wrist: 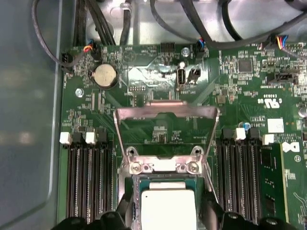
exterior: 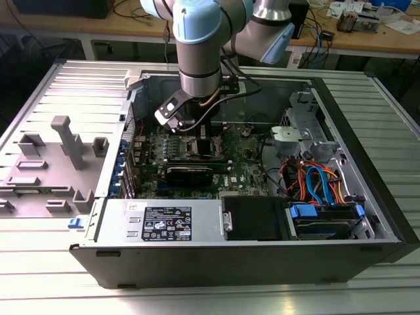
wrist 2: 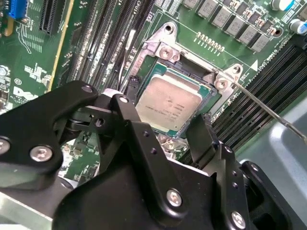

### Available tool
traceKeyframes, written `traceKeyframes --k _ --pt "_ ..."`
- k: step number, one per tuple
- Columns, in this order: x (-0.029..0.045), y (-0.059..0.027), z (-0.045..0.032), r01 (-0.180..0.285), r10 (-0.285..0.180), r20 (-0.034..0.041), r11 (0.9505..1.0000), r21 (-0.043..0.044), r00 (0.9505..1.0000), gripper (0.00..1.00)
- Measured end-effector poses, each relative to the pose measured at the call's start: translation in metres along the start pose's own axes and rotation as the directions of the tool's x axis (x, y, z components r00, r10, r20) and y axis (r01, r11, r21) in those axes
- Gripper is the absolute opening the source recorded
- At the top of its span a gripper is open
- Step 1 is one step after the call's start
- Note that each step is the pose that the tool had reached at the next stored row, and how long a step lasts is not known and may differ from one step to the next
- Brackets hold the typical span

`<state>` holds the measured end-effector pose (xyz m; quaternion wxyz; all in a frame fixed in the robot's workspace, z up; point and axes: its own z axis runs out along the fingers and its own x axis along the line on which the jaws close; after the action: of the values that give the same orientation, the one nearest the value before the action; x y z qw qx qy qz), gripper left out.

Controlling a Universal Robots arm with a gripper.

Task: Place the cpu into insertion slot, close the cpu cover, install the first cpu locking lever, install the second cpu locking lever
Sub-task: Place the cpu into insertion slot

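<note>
Right now I see the cpu (wrist 2: 168, 103) lying flat in the insertion slot (wrist 2: 190, 72), inside the open computer case (exterior: 230, 266). My gripper (wrist 2: 163, 120) hangs just above it, fingers (wrist: 211, 216) released and spread either side, grasping nothing. The cpu cover (wrist: 165, 113) stands raised at one edge of the slot.

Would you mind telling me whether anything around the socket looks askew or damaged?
Nothing stands out. The cpu lies flat and square in the slot. The cover stands raised at its hinge, not yet closed, and looks unbent.
</note>
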<state>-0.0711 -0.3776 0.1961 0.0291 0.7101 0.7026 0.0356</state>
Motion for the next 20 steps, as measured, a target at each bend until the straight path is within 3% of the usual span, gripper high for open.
traceKeyframes --k 8,14,20 --pt "0.0001 0.0001 -0.0009 -0.01 0.01 0.0009 0.9999 0.0012 0.9999 0.67" --pt "0.0012 0.0002 -0.0008 -0.05 0.05 0.0046 0.9988 0.001 0.9988 0.67" --pt "0.0033 0.0003 -0.0004 -0.05 0.05 0.0045 0.9987 0.0009 0.9987 0.67"
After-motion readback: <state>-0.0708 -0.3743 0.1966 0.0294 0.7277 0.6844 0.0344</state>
